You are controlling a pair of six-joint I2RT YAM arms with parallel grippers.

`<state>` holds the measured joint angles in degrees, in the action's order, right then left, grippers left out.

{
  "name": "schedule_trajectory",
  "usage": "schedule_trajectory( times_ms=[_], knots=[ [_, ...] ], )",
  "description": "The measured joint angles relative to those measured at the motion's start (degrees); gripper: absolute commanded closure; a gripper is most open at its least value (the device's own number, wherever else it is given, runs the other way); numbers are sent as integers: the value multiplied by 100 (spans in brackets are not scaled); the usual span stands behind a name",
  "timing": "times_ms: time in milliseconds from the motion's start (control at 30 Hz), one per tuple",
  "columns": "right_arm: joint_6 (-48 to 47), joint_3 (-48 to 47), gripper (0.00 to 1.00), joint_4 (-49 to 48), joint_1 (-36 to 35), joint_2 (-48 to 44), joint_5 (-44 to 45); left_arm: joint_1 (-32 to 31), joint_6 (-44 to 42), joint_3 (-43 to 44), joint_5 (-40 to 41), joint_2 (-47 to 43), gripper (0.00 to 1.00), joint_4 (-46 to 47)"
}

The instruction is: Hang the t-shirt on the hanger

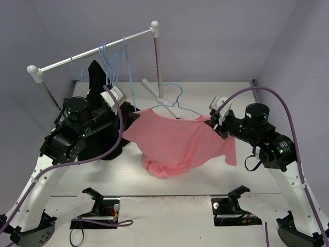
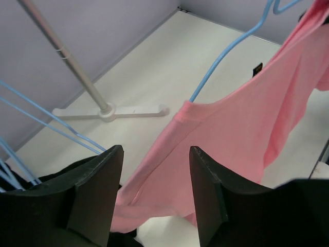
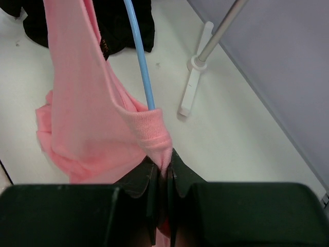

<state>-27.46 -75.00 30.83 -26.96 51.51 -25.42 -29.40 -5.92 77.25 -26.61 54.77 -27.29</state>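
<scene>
The right gripper [image 3: 163,167] is clenched on a folded edge of the salmon-pink t-shirt [image 3: 87,113]. Its two fingers are pressed together with the cloth pinched between them. Just at 12 o'clock from this pinch, the light-blue wire hanger [image 3: 140,56] goes into the cloth, so one end of the hanger is inside the shirt there.

In the top view this gripper [image 1: 213,122] stands at the 3 o'clock side of the t-shirt [image 1: 177,139]. The shirt hangs spread over the hanger [image 1: 177,104], whose hook rises at 12 o'clock above the collar. The lower part of the shirt lies bunched on the white table [image 1: 205,175] at 6 o'clock.

The left gripper [image 2: 155,152] is released, with its jaws wide apart. The pink cloth passes under the gap between them; whether they touch it, I cannot tell. In the top view it [image 1: 115,95] is at 10 o'clock from the shirt.

Farther at 10 o'clock, a black garment [image 1: 95,77] and several spare blue hangers [image 1: 115,62] hang on the white rail [image 1: 92,51]. The rail's post [image 1: 158,62] stands at 12 o'clock behind the shirt.
</scene>
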Motion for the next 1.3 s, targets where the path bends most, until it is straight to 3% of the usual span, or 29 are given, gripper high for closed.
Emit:
schedule_trajectory(
  times_ms=[167,333,633,733,833,933,1300],
  knots=[
    [0,-110,100,155,0,-3,429,1,-4,474,569,66,43,-126],
    [-2,-837,100,329,0,98,1083,1,55,1015,1309,130,40,-158],
    [-93,-3495,100,448,0,1213,2763,1,64,1822,2418,260,40,-343],
    [-124,-4929,100,388,7,1977,2956,1,62,2094,2696,364,40,-426],
    [-40,-5512,100,269,9,2398,2824,3,60,2220,2900,405,40,-450],
    [99,-5417,100,228,11,2478,2544,8,60,2232,3037,383,40,-537],
    [612,-3082,100,294,11,1902,2317,8,102,1981,3241,97,40,-773]
  ],
)
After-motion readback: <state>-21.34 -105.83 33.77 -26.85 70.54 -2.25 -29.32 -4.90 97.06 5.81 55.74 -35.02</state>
